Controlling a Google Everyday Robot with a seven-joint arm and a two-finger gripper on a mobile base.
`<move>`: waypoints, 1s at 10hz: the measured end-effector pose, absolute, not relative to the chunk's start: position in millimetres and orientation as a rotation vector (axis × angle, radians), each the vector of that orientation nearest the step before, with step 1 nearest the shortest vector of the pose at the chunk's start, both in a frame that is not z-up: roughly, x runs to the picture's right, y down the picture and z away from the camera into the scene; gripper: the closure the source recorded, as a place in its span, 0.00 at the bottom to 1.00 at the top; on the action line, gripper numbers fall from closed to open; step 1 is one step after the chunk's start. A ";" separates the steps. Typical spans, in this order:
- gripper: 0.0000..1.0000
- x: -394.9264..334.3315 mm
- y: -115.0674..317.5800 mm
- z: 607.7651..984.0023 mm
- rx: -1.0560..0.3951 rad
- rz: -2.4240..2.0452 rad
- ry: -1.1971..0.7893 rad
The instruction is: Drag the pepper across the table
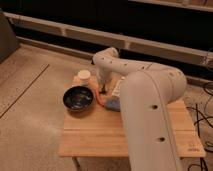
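Camera view of a small wooden table (100, 135) with a plank-striped top, seen from above and behind the robot arm (150, 105). The white arm fills the right of the scene and bends left and down over the far half of the table. The gripper (103, 90) points down near the table's far-middle, just above the top; it is part open, but whether it holds anything cannot be told. The pepper (98, 97), a slim red-orange piece, lies on the table directly below and slightly left of the gripper, just right of the dark bowl (78, 98). A blue-grey pad (113, 104) lies just right of the pepper, on its near side. A white strip-shaped block (117, 88) lies right of the gripper. A white cup (84, 76) stands at the far left corner, beyond the bowl.
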State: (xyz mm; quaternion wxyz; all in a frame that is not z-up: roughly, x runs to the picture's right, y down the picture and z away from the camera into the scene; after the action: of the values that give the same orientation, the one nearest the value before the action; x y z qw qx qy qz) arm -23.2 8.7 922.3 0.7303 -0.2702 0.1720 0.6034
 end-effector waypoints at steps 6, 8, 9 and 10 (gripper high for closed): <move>0.62 -46.1 40.7 960.2 -0.694 1.275 0.453; 0.62 -47.3 44.8 967.1 -0.706 1.268 0.466; 0.62 -47.4 46.6 969.6 -0.711 1.265 0.472; 0.62 -47.8 48.7 972.0 -0.717 1.261 0.478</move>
State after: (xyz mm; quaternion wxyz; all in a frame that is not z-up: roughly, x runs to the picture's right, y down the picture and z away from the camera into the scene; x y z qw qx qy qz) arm -47.8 48.7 972.0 0.7224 -0.3246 0.2164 0.5709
